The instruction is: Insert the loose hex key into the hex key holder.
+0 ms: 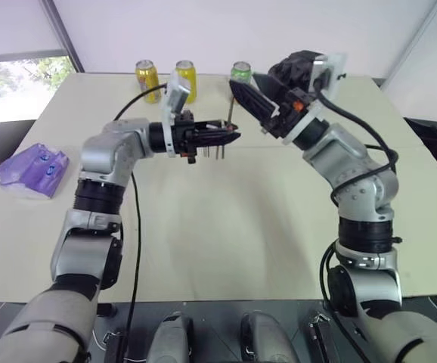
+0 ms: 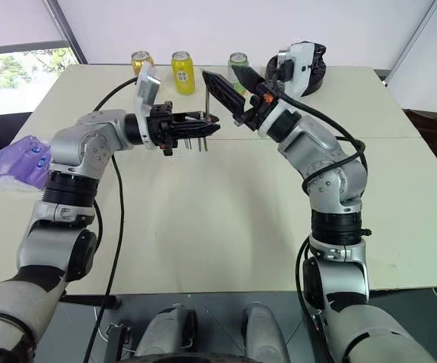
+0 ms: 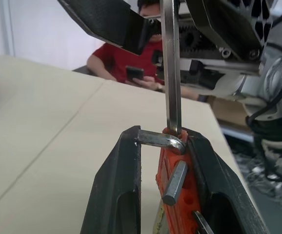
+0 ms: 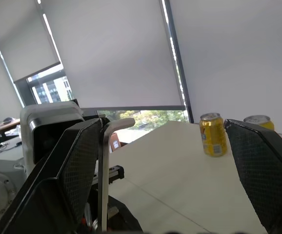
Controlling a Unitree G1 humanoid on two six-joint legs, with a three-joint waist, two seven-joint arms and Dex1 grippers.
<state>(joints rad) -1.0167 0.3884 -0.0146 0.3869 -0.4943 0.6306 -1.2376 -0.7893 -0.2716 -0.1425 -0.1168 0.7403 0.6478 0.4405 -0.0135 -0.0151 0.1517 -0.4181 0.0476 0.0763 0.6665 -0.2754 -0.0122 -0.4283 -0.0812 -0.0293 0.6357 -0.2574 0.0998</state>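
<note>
Hex key holder (image 3: 176, 195): orange-red block clamped between the fingers of the left tool (image 1: 230, 137), held level above the tabletop (image 1: 226, 227), its thin metal keys hanging down.
Loose hex key (image 3: 171, 73): silvery rod standing upright out of the holder's top, rising between the spread fingers of the right tool (image 2: 224, 85) and lying close beside one of them.
Right tool: fingers wide apart, gripping nothing, poised just above the left tool.
Beyond the tools: three drink cans (image 1: 186, 79) in a row at the tabletop's far edge.
Left-arm side: a purple plastic bag (image 1: 33, 169) on the tabletop edge.
Background: a person (image 3: 131, 61) in a red top, seated past the right tool.
</note>
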